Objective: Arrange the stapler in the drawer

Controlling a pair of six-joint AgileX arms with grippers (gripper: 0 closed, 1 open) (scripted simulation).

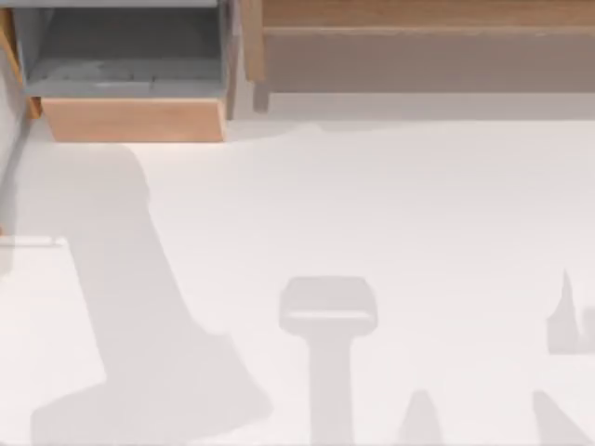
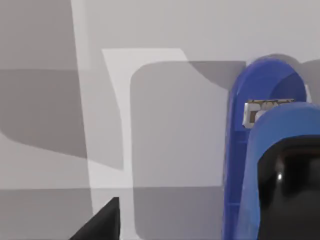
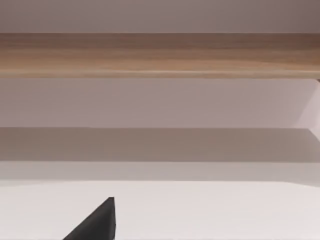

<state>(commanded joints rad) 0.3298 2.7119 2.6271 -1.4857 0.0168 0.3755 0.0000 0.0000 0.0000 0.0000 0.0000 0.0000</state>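
Observation:
The stapler (image 2: 260,150), a blue bar with a black rounded end and a small white mark, lies large and close in the left wrist view, on the shadowed white table. My left gripper (image 2: 175,227) is not shut on it; one dark fingertip (image 2: 102,222) shows beside it and the other is out of view. The drawer (image 1: 130,70) stands pulled out at the table's far left, with a light wooden front panel and grey walls and floor. Its inside holds nothing. My right gripper (image 3: 100,222) is parked low, facing the shelf unit.
A long wood-and-grey shelf unit (image 1: 428,46) runs along the far right of the table, right of the drawer. Arm shadows fall across the white table (image 1: 418,204) at the left and along the near edge.

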